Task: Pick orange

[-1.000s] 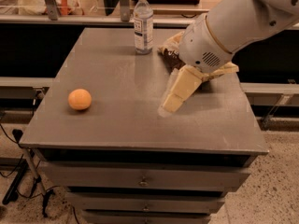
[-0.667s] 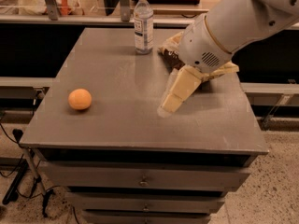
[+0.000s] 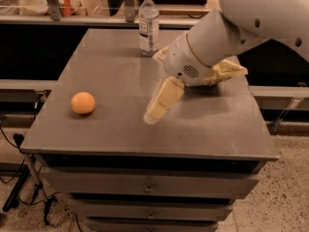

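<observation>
The orange [image 3: 83, 103] is a small round fruit on the left part of the grey table top [image 3: 111, 76], near the front edge. My gripper [image 3: 153, 114] hangs from the big white arm [image 3: 227, 37], pointing down and to the left with its beige tip just above the table's middle. It is to the right of the orange, well apart from it, and holds nothing that I can see.
A clear water bottle [image 3: 148, 23] stands at the back of the table. A yellowish snack bag [image 3: 229, 71] lies mostly hidden behind the arm at the right. The table has drawers [image 3: 149, 187] below. Shelves and clutter stand behind.
The arm and gripper have moved left, toward the orange, now covering more of the bag. The orange and bottle have not moved.
</observation>
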